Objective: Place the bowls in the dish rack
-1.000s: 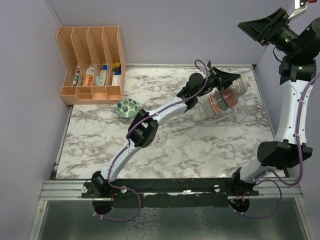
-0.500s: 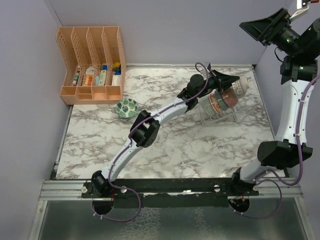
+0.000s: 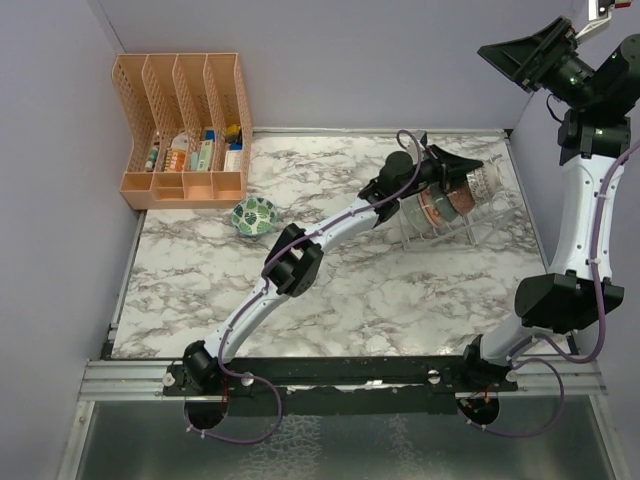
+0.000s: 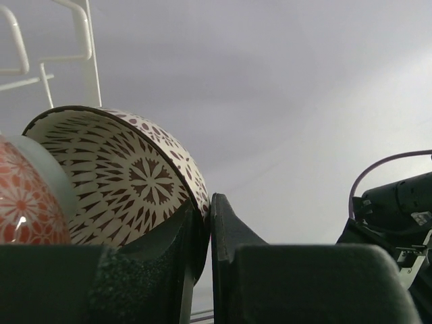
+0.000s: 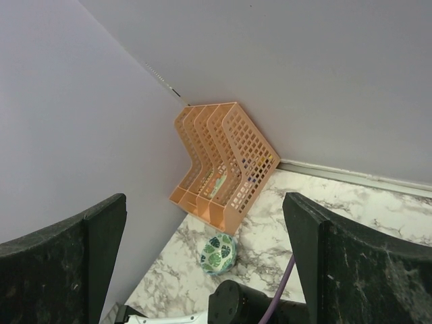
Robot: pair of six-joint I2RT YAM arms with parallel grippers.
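Over the clear dish rack [image 3: 445, 228] my left gripper [image 3: 465, 170] is shut on the rim of the brown-and-white lattice bowl [image 4: 128, 182]; one finger sits inside the bowl, the other outside. In the left wrist view the gripper [image 4: 208, 202] holds that bowl on edge beside a red-orange bowl [image 4: 23, 202], below a white rack wire [image 4: 88, 54]. Several bowls stand on edge in the rack, the red-orange bowl [image 3: 433, 205] among them. A green-leaf bowl [image 3: 254, 215] sits alone on the marble, also in the right wrist view [image 5: 217, 253]. My right gripper [image 3: 540, 50] hangs open, high at the right wall.
An orange slotted file organizer [image 3: 185, 130] with small items stands in the back left corner, also visible from the right wrist [image 5: 223, 162]. Purple walls close the back and both sides. The left arm [image 3: 300, 260] stretches diagonally across the marble table [image 3: 380, 290].
My left gripper has moved down a little over the rack, carrying the lattice bowl with it. The right arm has hardly moved.
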